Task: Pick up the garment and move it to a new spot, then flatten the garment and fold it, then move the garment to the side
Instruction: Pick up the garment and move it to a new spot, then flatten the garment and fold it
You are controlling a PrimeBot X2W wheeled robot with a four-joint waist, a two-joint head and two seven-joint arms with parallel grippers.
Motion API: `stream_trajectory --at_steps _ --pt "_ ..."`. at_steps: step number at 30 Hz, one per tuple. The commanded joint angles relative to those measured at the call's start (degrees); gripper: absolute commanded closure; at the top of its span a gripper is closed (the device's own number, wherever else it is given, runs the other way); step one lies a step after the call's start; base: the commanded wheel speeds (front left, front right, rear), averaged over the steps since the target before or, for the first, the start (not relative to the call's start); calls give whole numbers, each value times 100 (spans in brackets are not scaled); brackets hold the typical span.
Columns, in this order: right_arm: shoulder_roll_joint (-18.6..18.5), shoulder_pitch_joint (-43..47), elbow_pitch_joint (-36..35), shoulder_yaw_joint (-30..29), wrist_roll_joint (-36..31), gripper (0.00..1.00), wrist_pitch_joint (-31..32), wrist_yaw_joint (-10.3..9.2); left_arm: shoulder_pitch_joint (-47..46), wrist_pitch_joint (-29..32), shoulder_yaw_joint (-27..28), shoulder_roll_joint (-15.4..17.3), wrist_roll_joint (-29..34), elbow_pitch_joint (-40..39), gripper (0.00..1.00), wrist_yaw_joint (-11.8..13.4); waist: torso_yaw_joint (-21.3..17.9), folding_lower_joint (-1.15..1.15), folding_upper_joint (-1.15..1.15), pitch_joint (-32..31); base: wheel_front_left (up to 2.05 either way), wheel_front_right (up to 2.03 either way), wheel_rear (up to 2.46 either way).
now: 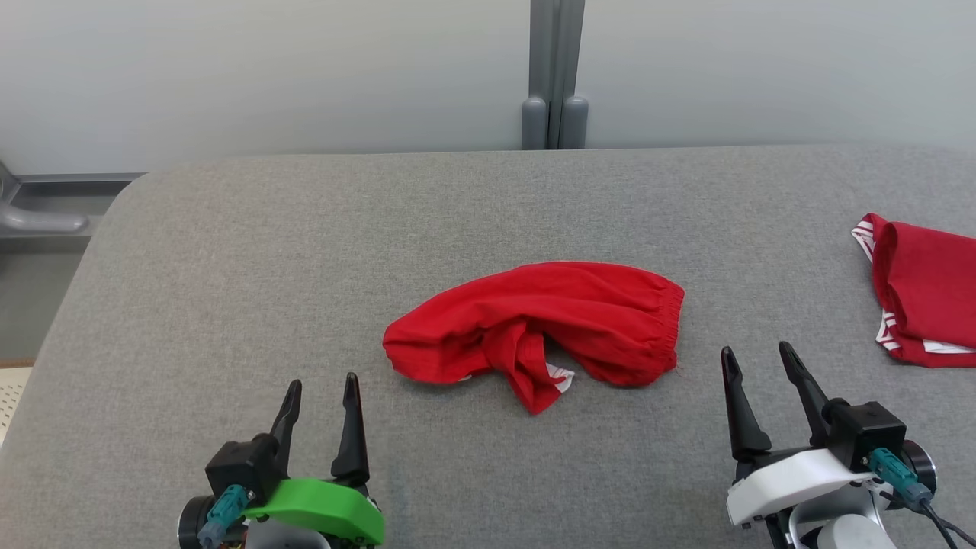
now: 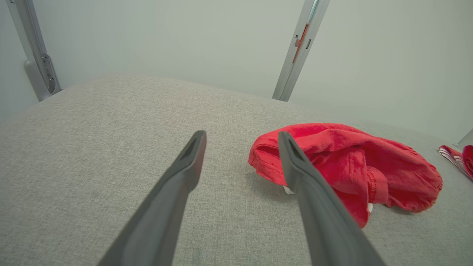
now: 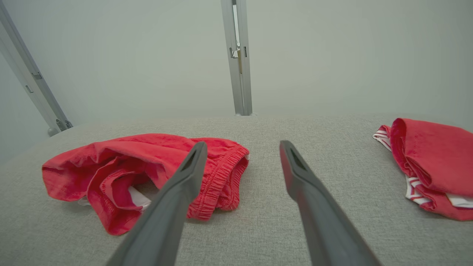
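My left gripper (image 1: pixel 323 380) sits at the lower left of the head view. Its two dark fingers (image 1: pixel 352 427) are spread wide with nothing between them, pointing up the view from a green housing (image 1: pixel 324 511) at the wrist. My right gripper (image 1: pixel 756 348) sits at the lower right, jaws equally wide and empty, fingers leaning slightly leftward above a white housing (image 1: pixel 785 480) with a cable (image 1: pixel 934 515) plugged into its side.

Grey fabric table (image 1: pixel 229 252); crumpled red garment (image 1: pixel 579 313) lying ahead, between left pincer (image 1: pixel 322 381) and right pincer (image 1: pixel 756 349); folded red cloth (image 1: pixel 926 297) further right.
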State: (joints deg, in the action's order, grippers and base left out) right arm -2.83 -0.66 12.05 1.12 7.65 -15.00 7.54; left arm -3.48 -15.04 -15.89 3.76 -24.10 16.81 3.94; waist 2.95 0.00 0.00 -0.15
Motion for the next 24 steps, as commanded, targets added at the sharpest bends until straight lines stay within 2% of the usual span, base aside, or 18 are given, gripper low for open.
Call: stream_trajectory --at_steps 1,15,19,24 --pt "-13 -56 5 11 40 0 -22 -12 40 -16 25 -19 54 -15 0 -46 -4 0 0 6 0 0 0" --pt "-12 -107 -66 -46 11 0 -20 -12 -148 -17 -84 -56 283 -64 0 -223 -28 0 0 112 0 0 0" --pt "-12 -167 -91 -66 -17 0 -20 -12 -341 6 -467 -71 394 -59 0 -386 -74 0 0 240 0 0 0" --pt "-12 -290 -113 -63 -62 0 -20 -12 -702 154 -1298 -79 373 99 0 -609 -252 0 0 476 0 0 0"
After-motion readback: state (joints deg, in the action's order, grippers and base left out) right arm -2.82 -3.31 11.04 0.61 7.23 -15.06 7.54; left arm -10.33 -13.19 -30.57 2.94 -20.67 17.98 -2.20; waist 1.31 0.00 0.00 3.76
